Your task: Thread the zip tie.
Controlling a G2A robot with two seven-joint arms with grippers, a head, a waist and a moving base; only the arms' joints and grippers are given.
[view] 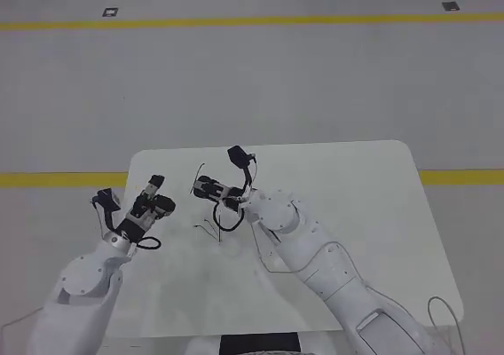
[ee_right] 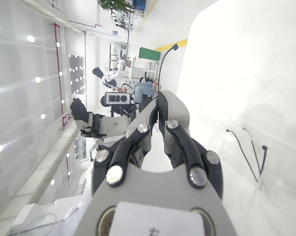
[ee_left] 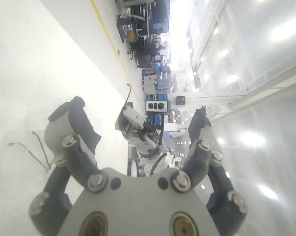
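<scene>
Right pincer [ee_right: 159,101], clamped on a thin black plastic zip tie [ee_right: 163,61] jutting from its tips over the white desk [view: 350,204]; left pincer [ee_left: 138,105] nearby, wide open, empty. The tie is probably light, springy and slick: grasp just below its head.

Robotics lab hall — yellow floor lines [view: 234,19], workstations [ee_left: 138,25], another robot [ee_right: 110,77] beyond

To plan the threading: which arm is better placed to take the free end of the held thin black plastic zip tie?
Left. The left fingers are open, empty and point toward the thin black zip tie, which the right fingers clamp.
</scene>
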